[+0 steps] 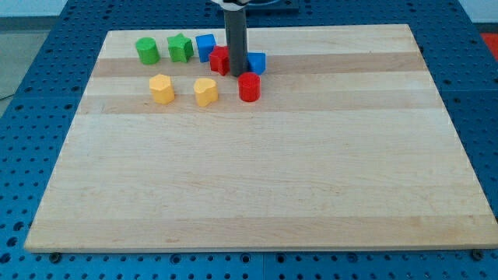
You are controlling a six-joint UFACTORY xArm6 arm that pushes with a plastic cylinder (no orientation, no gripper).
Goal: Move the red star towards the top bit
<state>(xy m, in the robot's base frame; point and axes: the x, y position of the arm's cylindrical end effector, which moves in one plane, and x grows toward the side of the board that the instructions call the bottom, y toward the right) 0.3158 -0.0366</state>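
The red star point(220, 60) lies near the view's top of the wooden board point(257, 179), partly hidden behind my rod. My tip point(236, 74) rests on the board just right of the red star and left of a blue block point(256, 62), touching or nearly touching both. A red cylinder point(249, 87) stands just below and right of the tip. A blue block point(205, 47) sits up-left of the red star, close to it.
A green cylinder point(147, 50) and a green star point(180, 48) stand at the top left. A yellow hexagon block point(162, 89) and a yellow heart-like block point(205, 91) lie below them. The board's top edge is close above the blocks.
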